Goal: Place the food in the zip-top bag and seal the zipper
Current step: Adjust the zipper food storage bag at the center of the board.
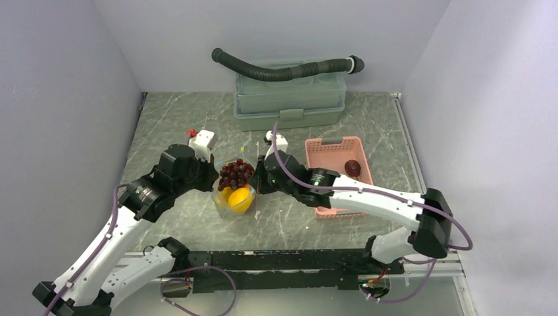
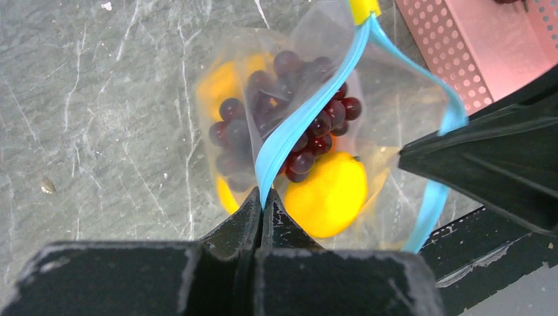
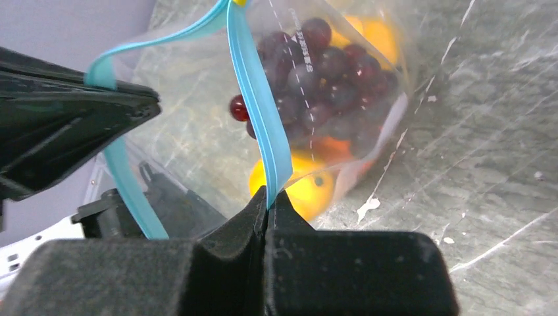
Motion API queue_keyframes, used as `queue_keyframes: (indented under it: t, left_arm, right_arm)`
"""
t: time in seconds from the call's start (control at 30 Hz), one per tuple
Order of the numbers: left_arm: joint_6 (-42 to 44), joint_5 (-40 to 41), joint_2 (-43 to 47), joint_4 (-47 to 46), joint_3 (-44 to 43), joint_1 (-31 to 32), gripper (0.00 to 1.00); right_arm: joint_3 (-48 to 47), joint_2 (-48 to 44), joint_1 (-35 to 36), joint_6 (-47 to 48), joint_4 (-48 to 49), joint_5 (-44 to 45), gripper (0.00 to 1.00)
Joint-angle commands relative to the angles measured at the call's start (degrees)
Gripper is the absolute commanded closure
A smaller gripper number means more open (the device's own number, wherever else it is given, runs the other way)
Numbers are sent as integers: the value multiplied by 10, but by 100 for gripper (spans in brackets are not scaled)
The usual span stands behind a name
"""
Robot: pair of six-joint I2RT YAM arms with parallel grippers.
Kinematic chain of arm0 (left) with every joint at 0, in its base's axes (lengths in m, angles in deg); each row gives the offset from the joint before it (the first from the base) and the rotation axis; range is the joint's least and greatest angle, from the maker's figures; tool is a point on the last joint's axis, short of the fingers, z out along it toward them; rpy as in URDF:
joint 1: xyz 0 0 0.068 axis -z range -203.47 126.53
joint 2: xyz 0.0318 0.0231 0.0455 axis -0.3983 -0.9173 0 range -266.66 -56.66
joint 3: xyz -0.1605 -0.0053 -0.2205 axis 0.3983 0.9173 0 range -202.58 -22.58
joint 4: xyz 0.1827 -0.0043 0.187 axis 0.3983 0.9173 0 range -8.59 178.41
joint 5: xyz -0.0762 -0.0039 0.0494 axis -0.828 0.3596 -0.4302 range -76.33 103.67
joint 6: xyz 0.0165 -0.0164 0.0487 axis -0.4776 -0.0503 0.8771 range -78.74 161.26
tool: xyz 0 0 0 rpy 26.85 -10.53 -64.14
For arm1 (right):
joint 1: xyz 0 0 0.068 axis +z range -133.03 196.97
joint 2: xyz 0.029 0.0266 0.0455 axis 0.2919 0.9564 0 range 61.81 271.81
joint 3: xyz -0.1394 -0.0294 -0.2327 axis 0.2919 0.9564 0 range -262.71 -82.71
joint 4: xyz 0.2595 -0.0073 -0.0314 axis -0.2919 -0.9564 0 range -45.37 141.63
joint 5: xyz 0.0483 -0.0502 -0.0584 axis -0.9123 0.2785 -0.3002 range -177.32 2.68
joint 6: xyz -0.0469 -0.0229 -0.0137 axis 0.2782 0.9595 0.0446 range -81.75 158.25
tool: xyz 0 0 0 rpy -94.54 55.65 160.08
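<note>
The clear zip-top bag [image 1: 235, 197] hangs open between my two grippers at the table's middle. Inside it lie a dark purple grape bunch [image 1: 235, 173], yellow lemon-like pieces [image 1: 240, 199] and something orange under the grapes [image 3: 332, 148]. My left gripper [image 1: 212, 176] is shut on one side of the teal-blue zipper strip [image 2: 299, 122], seen in the left wrist view [image 2: 264, 201]. My right gripper [image 1: 258, 179] is shut on the other side of the strip [image 3: 260, 112], seen in the right wrist view [image 3: 268, 197]. The bag's mouth gapes wide between them.
A pink slotted basket [image 1: 332, 146] stands right of the bag with one dark round piece [image 1: 353, 167] in it. A green lidded box [image 1: 289, 99] with a black corrugated hose [image 1: 283, 70] on it stands at the back. Small white housings sit on my two grippers.
</note>
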Motion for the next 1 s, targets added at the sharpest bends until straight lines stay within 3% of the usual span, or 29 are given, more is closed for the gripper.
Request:
queue_keyframes:
  t: [0.0,0.37,0.57,0.73,0.97]
  left_arm:
    - [-18,-3,14,-28,-8,1,100]
    - [-67,-51,-24,-2,-110,1,100]
    - [-89,-51,-30,-29,-53,1,100]
    - [-144,-44,-65,-55,36,1,100]
    - [-125,-30,-68,-21,-30,1,100]
  right_arm:
    - [-46,-45,2,49,-39,32,100]
    - [-97,-103,2,95,-129,84,100]
    - [-37,-95,-5,79,-109,104,100]
    - [26,-41,-31,53,-79,64,100]
    - [-13,-52,-35,79,-104,84,100]
